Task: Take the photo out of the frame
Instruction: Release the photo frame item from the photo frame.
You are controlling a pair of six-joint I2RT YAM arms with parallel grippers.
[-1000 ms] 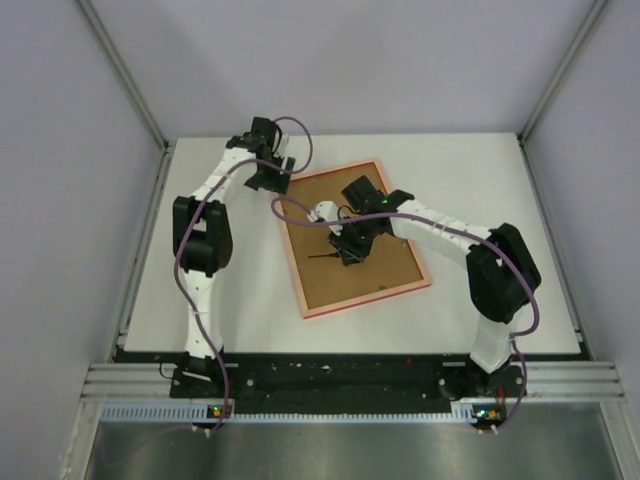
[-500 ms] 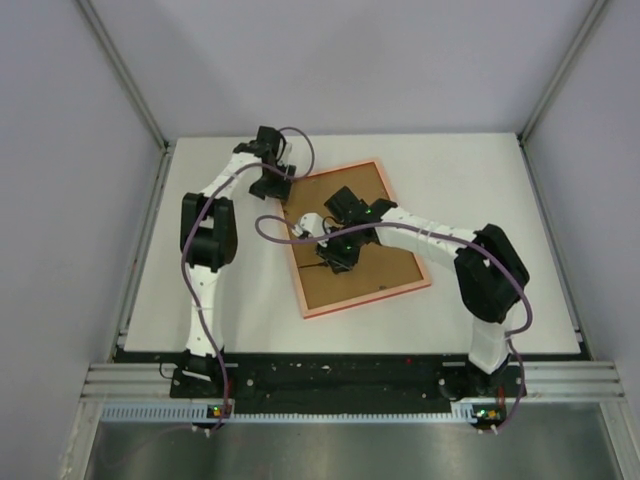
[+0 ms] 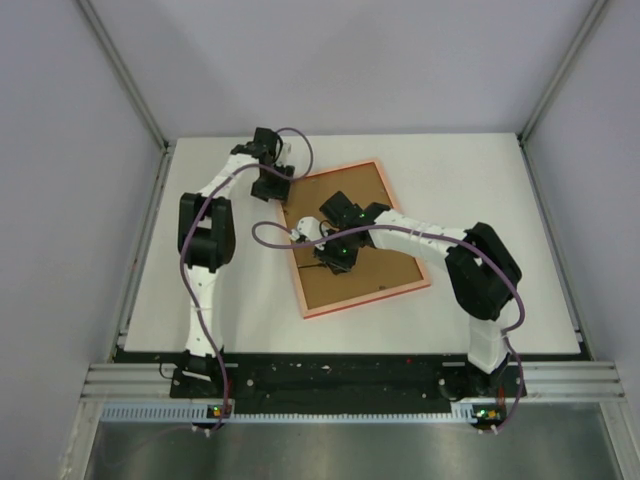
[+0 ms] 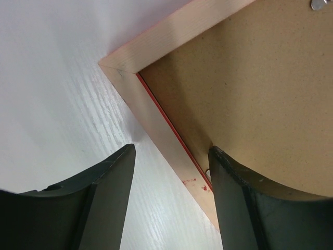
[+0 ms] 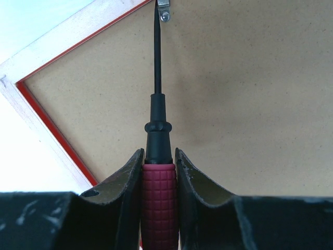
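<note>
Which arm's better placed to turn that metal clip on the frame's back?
Right. The right jaws hold the maroon-handled screwdriver, tip at the small silver clip on the red-edged wooden frame. The left jaws straddle its rim.

Tool: dark-red, grid-textured screwdriver [image 5: 157,130] with a thin black shaft, pointing straight up the view.
Grip: right gripper [image 5: 158,159] clamps its handle between both black fingers.
Tip: right at a small silver metal clip [image 5: 164,9].
Underneath: face-down pale-wood picture frame [image 5: 52,41], red inner edge, brown fibreboard back [image 5: 250,94].
</note>
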